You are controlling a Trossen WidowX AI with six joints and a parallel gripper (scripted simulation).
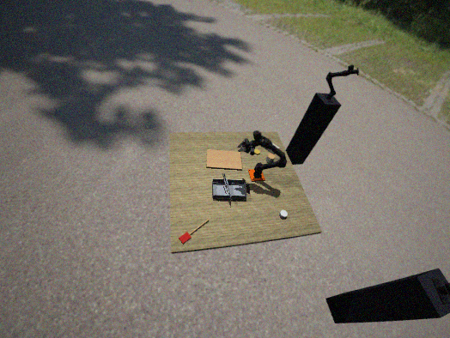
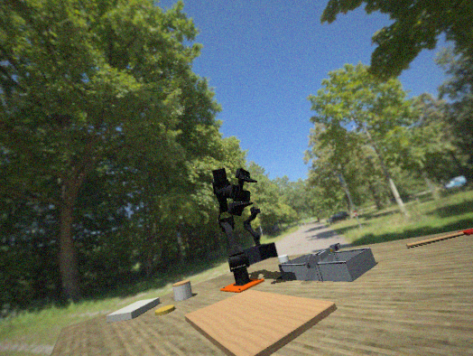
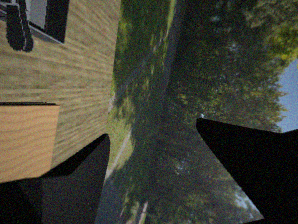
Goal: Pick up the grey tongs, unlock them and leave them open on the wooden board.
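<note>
Roasting tin (image 1: 229, 198) (image 2: 361, 267) (image 3: 58, 22) cropped in wrist view.

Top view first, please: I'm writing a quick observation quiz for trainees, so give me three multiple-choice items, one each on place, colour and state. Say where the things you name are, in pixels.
1. Where do the tongs (image 1: 226, 187) lie?
A) on the wooden board
B) across the roasting tin
C) beside the white cylinder

2. What colour is the arm's base plate?
A) orange
B) blue
C) green

3. How is the gripper?
A) shut on the tongs
B) shut, empty
C) open, empty

1 B: they span the tin (image 1: 217, 198) (image 2: 363, 262).
2 A: the plate (image 1: 262, 178) (image 2: 226, 288) is orange.
3 C: the gripper's (image 1: 241, 147) (image 3: 153, 127) fingers stand apart, nothing between.
</note>
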